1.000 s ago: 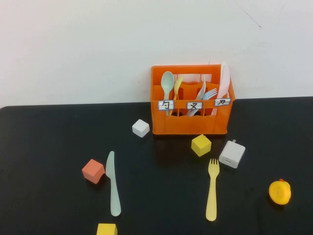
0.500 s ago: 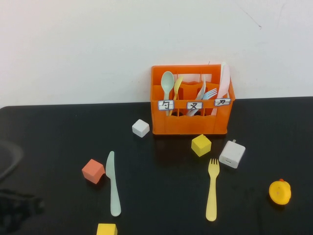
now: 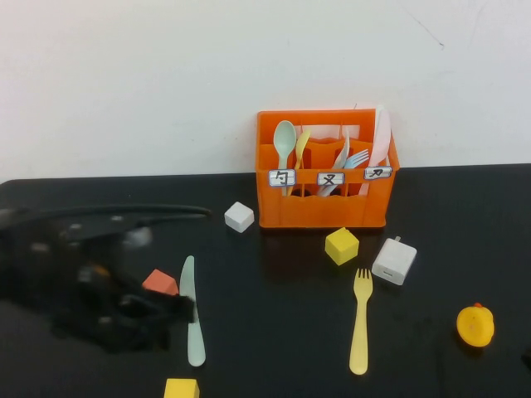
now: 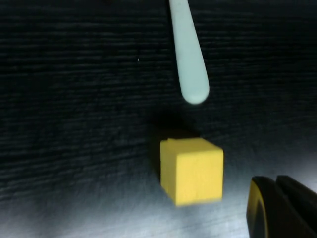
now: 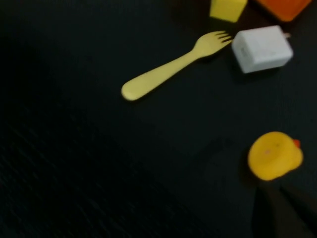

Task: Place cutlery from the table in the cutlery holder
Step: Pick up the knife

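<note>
On the black table [image 3: 274, 315]: mint-green knife [image 3: 192, 308] flat at the left, yellow fork [image 3: 360, 319] flat at the right, tines toward the orange holder [image 3: 323, 211] standing at the back edge. Over the knife's left side, left gripper [image 3: 170, 311], blurred, jaws closed, empty, partly covering a red block [image 3: 160, 283]. Near the duck [image 5: 275, 155], right gripper [image 5: 282, 218], jaws closed, empty. By the knife handle, yellow cube [image 4: 192, 170].

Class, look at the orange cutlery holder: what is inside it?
The cutlery holder holds a pale green spoon, a yellow handle, a white fork and a pale knife; lower parts are hidden.
</note>
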{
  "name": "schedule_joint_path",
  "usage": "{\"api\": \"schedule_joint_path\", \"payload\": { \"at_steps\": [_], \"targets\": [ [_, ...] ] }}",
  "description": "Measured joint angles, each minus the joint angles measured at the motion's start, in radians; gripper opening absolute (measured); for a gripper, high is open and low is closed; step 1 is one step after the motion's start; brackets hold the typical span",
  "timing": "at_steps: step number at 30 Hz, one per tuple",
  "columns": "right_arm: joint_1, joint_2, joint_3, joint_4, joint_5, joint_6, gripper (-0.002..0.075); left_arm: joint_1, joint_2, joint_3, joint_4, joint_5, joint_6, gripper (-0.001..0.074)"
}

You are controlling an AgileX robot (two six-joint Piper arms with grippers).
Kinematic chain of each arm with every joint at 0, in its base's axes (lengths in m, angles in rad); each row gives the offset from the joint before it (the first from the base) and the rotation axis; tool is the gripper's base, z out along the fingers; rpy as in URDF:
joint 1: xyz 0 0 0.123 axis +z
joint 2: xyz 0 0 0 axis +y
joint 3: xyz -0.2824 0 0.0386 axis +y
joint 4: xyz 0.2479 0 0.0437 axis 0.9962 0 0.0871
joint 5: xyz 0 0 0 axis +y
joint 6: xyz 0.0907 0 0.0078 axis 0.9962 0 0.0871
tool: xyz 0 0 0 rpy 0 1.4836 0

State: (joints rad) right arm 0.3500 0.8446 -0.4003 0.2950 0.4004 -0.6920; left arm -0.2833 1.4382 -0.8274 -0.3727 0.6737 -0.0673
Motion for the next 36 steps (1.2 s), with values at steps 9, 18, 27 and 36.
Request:
{"api": "schedule_joint_path", "payload": {
  "at_steps": [9,18,27,36],
  "targets": [
    [0.067,0.080,-0.002,0.029,-0.026,-0.025,-0.0002,-0.135,0.243,-0.142,0.323,-0.051,-0.509,0.0079],
    [0.078,0.080,-0.002,0.032,-0.032,-0.031,-0.0002,-0.142,0.421,-0.291,0.351,-0.047,-0.549,0.0334],
    [0.078,0.080,-0.002,0.048,-0.036,-0.032,-0.0002,-0.142,0.570,-0.388,0.359,-0.032,-0.664,0.0348],
    [0.079,0.080,-0.002,0.077,-0.037,-0.032,-0.0002,-0.142,0.591,-0.390,0.406,-0.022,-0.790,0.0349]
  ]
}}
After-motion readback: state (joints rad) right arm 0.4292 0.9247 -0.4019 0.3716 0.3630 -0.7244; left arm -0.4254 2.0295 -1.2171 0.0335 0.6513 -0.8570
